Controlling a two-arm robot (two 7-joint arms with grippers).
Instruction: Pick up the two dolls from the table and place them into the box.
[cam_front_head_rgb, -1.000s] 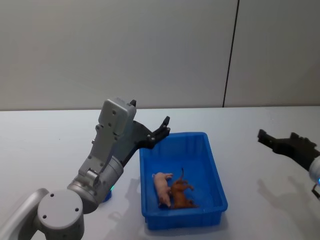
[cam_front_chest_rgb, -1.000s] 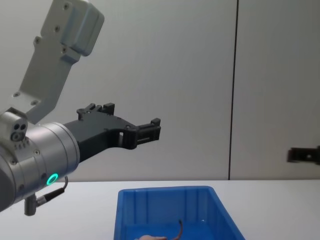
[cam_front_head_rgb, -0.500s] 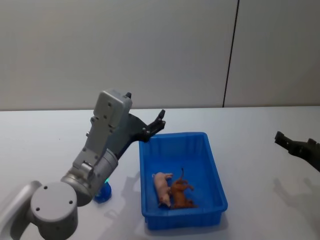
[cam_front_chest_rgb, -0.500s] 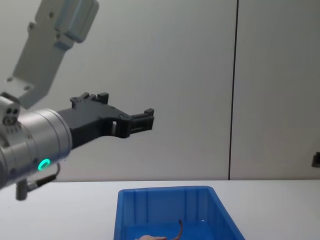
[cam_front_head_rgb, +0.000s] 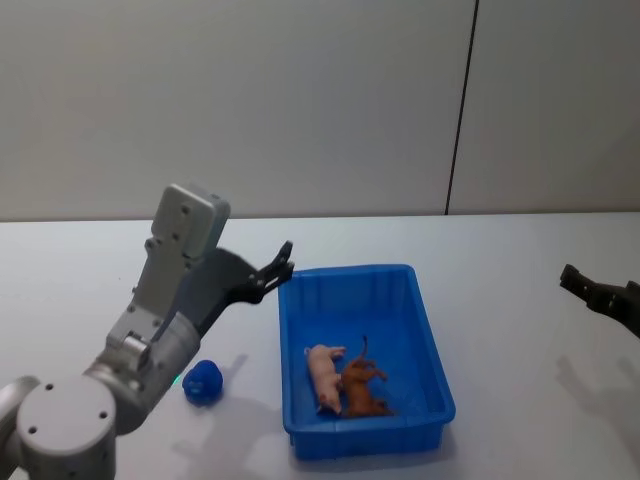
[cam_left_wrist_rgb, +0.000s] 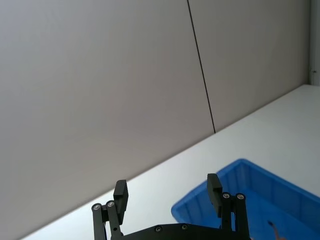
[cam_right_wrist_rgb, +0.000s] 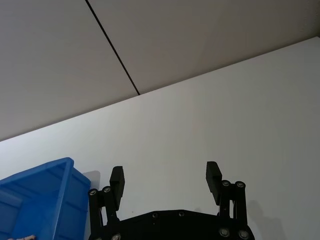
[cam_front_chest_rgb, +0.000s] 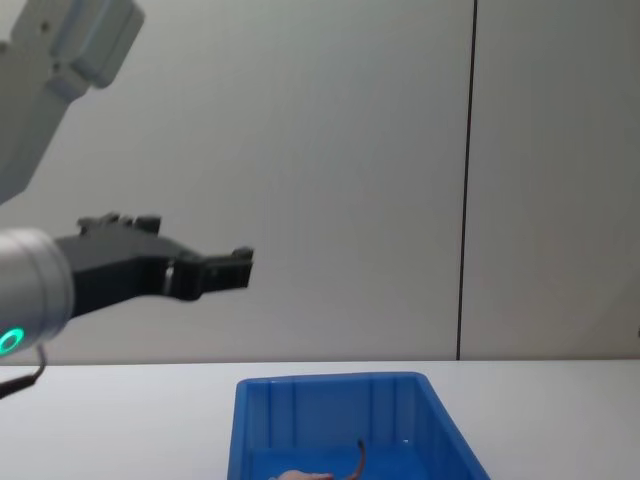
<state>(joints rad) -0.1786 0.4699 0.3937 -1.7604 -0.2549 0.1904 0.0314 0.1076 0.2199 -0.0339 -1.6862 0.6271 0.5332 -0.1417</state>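
White table (cam_front_head_rgb: 520, 300), head view: the blue ribbed box (cam_front_head_rgb: 350, 270) holds a pale pink doll (cam_front_head_rgb: 323, 372) and a reddish-brown doll (cam_front_head_rgb: 362, 390), which lie touching with long axes 12-to-6 and a thin tail toward 12. The left gripper (cam_front_head_rgb: 283, 262) hovers at the box's 10 o'clock corner, the right gripper (cam_front_head_rgb: 580, 285) at 3. Wrist views: both have fingers spread, empty. Chest view: the left gripper is high up to the left of the box.

Dolls (cam_front_head_rgb: 325, 372) side by side inside box (cam_front_head_rgb: 370, 438).
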